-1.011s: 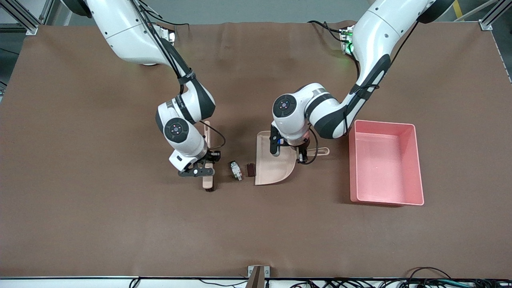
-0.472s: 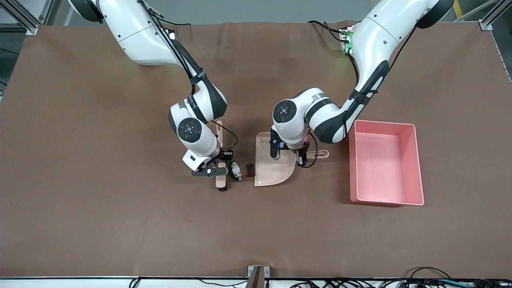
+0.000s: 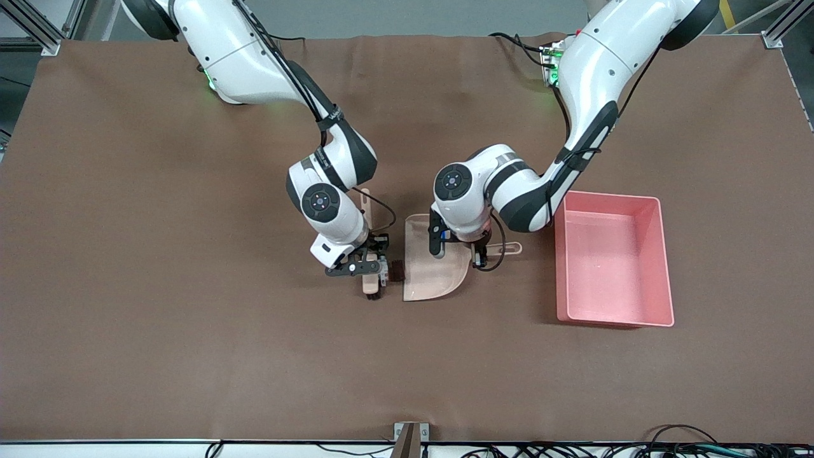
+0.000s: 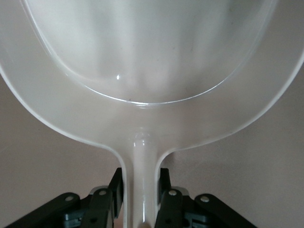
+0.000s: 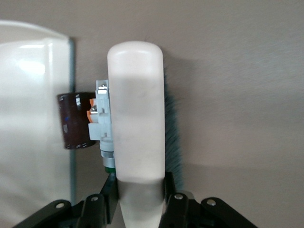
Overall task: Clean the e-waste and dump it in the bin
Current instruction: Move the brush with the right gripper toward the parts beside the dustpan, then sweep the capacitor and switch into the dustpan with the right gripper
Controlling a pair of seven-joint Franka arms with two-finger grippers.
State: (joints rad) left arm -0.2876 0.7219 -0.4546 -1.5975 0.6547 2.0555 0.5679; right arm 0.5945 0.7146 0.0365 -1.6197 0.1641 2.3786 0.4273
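My right gripper [image 3: 364,267] is shut on the long beige brush [image 3: 371,289], whose black bristles rest on the table. In the right wrist view the brush [image 5: 137,109] presses against the white-grey component [image 5: 100,118]. That component touches the dark block [image 5: 75,121], which sits at the dustpan's open edge [image 5: 33,118]. In the front view the dark block [image 3: 397,271] lies between the brush and the beige dustpan [image 3: 435,270]. My left gripper [image 3: 481,245] is shut on the dustpan's handle [image 4: 141,190]. The pan [image 4: 142,71] lies flat and holds nothing. The pink bin [image 3: 661,254] holds nothing.
The bin stands toward the left arm's end of the table, beside the dustpan's handle. Brown cloth [image 3: 191,350] covers the whole table. A small bracket [image 3: 410,439] sits at the table edge nearest the front camera.
My right gripper has swept the brush toward the dustpan, pushing the white-grey component up against the dark block at the pan's edge. The left gripper and dustpan have barely moved.
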